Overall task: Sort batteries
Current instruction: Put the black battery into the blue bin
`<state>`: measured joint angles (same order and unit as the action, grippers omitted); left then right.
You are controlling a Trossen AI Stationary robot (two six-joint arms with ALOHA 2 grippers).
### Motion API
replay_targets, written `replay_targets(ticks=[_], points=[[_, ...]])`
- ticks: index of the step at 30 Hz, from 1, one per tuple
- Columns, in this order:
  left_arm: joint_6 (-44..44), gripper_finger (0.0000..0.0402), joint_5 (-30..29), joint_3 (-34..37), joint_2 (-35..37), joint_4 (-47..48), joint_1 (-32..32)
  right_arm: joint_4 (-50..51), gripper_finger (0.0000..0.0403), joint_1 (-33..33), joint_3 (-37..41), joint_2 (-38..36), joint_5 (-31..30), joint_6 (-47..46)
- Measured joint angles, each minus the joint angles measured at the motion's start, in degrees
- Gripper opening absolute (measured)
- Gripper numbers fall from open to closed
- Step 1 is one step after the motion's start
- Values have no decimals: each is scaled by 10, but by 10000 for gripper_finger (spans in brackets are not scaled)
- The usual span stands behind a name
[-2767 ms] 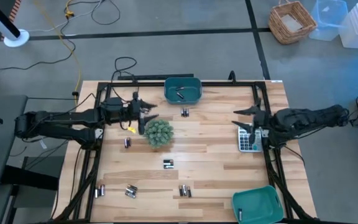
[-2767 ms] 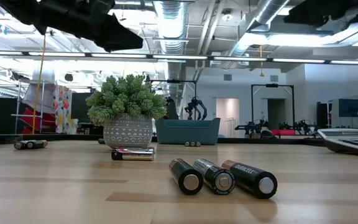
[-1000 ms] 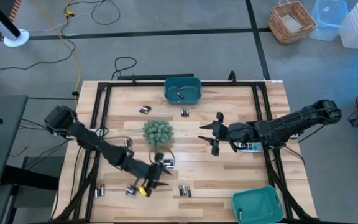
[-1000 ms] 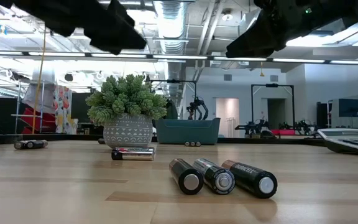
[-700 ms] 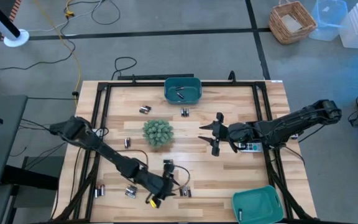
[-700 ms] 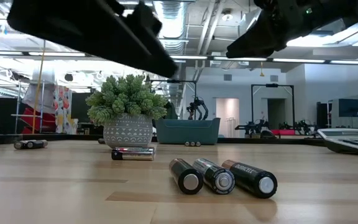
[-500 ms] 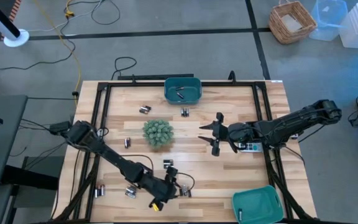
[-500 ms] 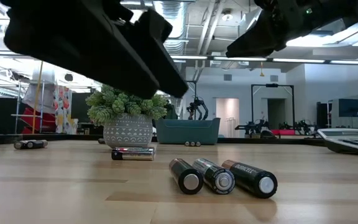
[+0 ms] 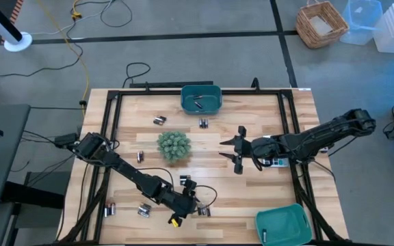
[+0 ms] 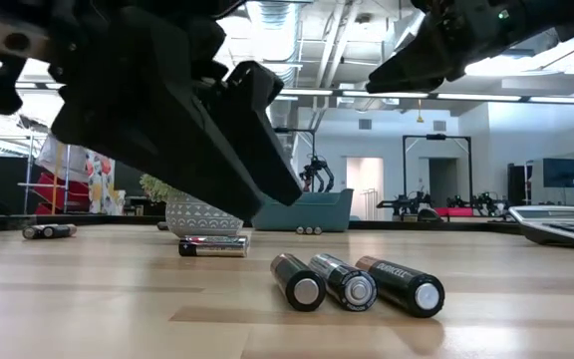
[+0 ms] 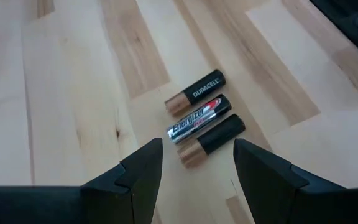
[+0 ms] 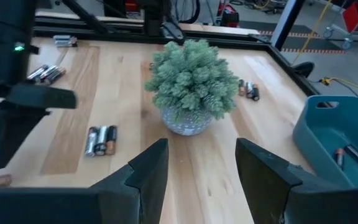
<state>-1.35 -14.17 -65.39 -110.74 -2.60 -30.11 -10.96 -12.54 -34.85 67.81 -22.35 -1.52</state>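
Hiding most of the potted plant (image 10: 192, 212): left gripper (image 10: 182, 110).

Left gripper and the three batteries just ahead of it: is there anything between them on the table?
No. In the left wrist view, only bare wood lies between the open left gripper and the three batteries.

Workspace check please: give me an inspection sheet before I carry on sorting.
Surface: wooden table, dry, unmarked.
Job's things: batteries lie in small groups; a trio sits ahead of the left claw; some already in the far bin; near bin holds one at its edge.
Clutter: potted plant, calculator.
Grippers: left claw open over the trio; right claw open, facing the plant.
Cables: yellow cable on the floor.
Surroundings: wicker basket.
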Motion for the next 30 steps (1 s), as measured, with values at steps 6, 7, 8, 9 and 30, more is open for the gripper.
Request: replay_targets(ticks=[6, 7, 8, 9, 30], points=[[35, 192, 0, 0, 0, -15, -3, 4, 201, -11, 0, 0, 0, 0], [46, 192, 0, 0, 0, -16, -4, 4, 201, -13, 0, 0, 0, 0], [56, 192, -1, 0, 0, -17, -6, 4, 201, -14, 0, 0, 0, 0], [68, 192, -4, 0, 0, -17, -8, 4, 201, -14, 0, 0, 0, 0], [252, 271, -132, -35, -69, -31, -53, 9, 201, -13, 0, 0, 0, -5]])
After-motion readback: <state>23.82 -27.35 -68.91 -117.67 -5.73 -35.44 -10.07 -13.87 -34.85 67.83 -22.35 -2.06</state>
